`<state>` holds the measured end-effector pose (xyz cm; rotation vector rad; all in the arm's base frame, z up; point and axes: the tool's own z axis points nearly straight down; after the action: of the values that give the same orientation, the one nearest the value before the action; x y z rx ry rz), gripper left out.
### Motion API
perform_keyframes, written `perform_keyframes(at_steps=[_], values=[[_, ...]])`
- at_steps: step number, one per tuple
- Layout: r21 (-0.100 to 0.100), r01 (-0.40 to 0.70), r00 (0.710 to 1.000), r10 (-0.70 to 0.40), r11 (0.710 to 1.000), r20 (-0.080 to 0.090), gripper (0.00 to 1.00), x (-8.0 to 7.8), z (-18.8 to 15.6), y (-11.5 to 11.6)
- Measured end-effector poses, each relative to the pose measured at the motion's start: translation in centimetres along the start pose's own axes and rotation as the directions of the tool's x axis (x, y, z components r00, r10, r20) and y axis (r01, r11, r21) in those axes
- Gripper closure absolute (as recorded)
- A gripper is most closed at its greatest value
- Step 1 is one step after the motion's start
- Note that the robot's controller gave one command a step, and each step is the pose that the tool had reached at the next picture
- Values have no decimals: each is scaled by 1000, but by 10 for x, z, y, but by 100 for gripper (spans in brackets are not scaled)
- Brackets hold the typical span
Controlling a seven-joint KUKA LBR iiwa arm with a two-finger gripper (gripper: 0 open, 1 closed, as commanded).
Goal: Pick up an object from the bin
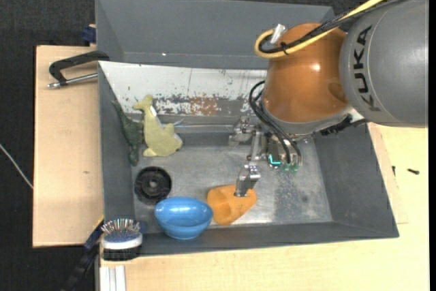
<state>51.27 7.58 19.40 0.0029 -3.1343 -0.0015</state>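
- One orange lump (230,206) lies under my pincer (246,182), beside a blue bowl (182,217).
- Whether it gapes or holds anything, I cannot tell.
- I'd centre on the lump, clear of that bowl.

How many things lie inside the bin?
6: green piece at far left, yellow toy beside it, black disc, blue bowl in front, orange lump by the gripper, hairbrush in the front left corner. The arm may hide more.

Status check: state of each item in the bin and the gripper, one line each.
gripper: low in the bin, over the orange piece's back edge.
orange piece: flat on the floor by the front wall.
blue bowl: resting beside the orange piece.
black disc: flat, behind the bowl.
pale yellow toy: lying at back left.
dark green toy: along the left wall.
hairbrush: in the front left corner.
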Motion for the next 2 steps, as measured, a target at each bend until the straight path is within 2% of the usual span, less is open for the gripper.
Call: perform_keyframes(at_steps=[1, 2], values=[[1, -111, 994, 111, 994, -1, 0, 16, 117, -27], [-5, -292, 956, 292, 956, 13, 0, -15, 121, 11]])
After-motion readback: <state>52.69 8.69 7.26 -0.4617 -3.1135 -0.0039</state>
